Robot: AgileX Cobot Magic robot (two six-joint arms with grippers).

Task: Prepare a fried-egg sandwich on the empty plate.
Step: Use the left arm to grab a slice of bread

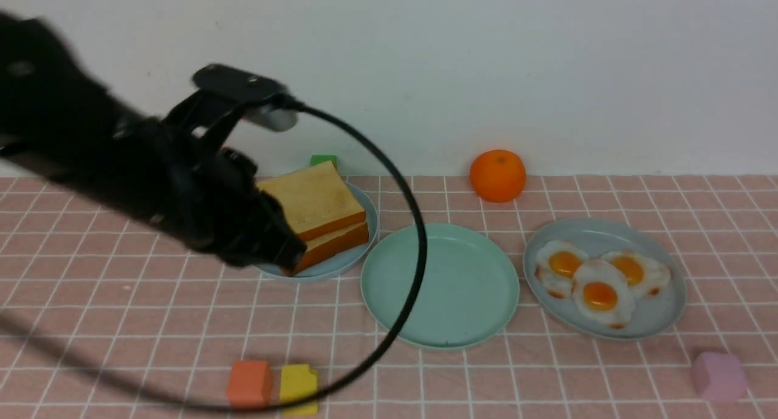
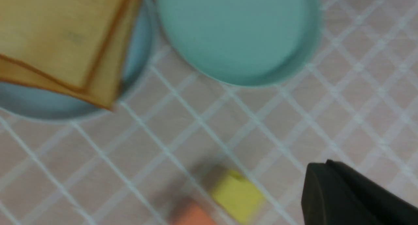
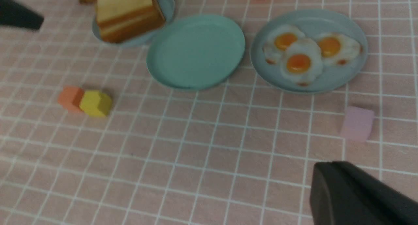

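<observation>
Nearest the front edge of the worktop [image 1: 121,297], on its pink checked cloth, an orange block [image 1: 249,382] and a yellow block [image 1: 298,382] sit just apart, left of centre. A pale lilac block [image 1: 719,376] sits alone near the front right corner. A black cable [image 1: 417,255] from the left arm loops across the front of the two blocks and arches up across the left part of the mint-green plate [image 1: 462,285], hiding a strip of it in the front view.

The mint-green plate lies mid-worktop and holds nothing. Just to its right, a blue-grey plate [image 1: 608,227] carries three fried eggs [image 1: 600,294], overlapping one another, white with orange yolks. Just to its left and a little further back, a second blue-grey plate [image 1: 340,264] carries two toast slices [image 1: 316,206] stacked one on the other, the top one skewed. Along the back edge stand an orange [image 1: 497,174] and, behind the toast, a small green block [image 1: 323,160].

The left claw [image 1: 285,249] is clenched with nothing in it. In the front view it hangs in front of the near left corner of the toast stack and hides that corner. Its blur leaves contact uncertain, though the left wrist view shows the toast well apart from the dark finger [image 2: 343,192]. The mint-green plate lies just to its right.

The right claw [image 3: 352,192] is clenched too, empty, over bare cloth near the front edge, with the eggs and the mint-green plate well beyond it.
</observation>
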